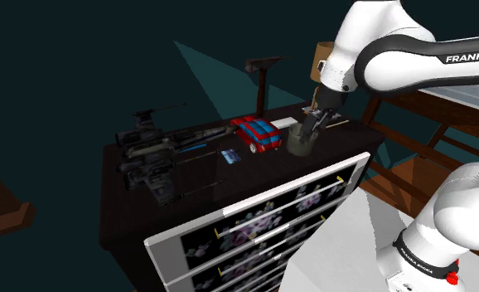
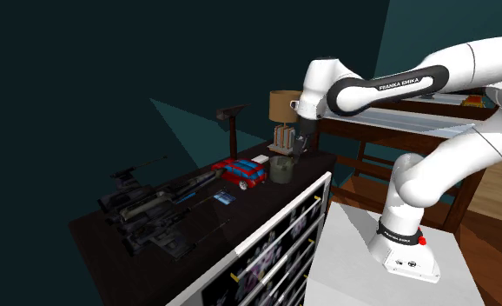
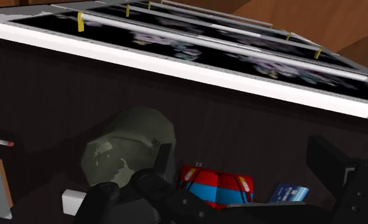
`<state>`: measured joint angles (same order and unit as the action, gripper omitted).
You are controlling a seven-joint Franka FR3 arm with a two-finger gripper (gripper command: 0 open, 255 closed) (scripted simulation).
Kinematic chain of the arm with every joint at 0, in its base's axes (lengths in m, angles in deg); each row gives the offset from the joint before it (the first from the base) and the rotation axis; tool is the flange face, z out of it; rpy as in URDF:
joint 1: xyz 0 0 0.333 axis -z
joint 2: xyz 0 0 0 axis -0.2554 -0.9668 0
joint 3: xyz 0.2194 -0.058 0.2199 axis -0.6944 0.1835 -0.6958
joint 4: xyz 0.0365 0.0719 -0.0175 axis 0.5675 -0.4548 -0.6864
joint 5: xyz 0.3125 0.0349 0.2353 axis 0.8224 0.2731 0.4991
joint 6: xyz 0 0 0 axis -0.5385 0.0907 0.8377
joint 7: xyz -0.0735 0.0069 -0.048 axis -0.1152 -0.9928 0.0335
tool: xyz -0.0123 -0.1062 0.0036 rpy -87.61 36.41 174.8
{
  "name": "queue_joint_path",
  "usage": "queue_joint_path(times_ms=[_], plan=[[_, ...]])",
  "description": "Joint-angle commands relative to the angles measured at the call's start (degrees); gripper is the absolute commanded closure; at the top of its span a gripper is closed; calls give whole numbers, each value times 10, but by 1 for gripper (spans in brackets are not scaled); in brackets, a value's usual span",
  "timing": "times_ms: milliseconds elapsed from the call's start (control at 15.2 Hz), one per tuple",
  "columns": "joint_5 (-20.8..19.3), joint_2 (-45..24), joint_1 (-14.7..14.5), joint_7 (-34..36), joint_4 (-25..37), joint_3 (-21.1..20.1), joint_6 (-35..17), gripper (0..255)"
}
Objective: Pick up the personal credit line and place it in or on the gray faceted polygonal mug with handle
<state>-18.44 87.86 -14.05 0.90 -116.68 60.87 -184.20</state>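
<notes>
Currently your gripper [image 1: 312, 124] hangs at the grey faceted mug [image 1: 301, 143]; your wrist view settles its fingers [image 3: 332, 162]: wide, empty. Blue card [image 1: 229, 156] lies on the table [image 1: 254, 172], left of the toy car [image 1: 257, 133]. Mug contents unclear.

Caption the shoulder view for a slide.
Gripper poised above the grey mug; the blue card lies on the dark table, left of the toy car.

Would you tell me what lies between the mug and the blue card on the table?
A red and blue toy car sits between the mug and the card. The wrist and shoulder views both show it.
</notes>
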Motion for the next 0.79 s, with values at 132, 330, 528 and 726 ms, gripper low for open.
queue_joint_path(times_ms=[132, 330, 528, 726], plan=[[4, -58, 9, 60, -13, -47, -113, 0], [-8, -113, 25, 109, -11, -84, -193, 0], [-37, -174, 54, 168, 2, -128, -268, 0], [-95, -241, 98, 247, 26, -179, -334, 0]])
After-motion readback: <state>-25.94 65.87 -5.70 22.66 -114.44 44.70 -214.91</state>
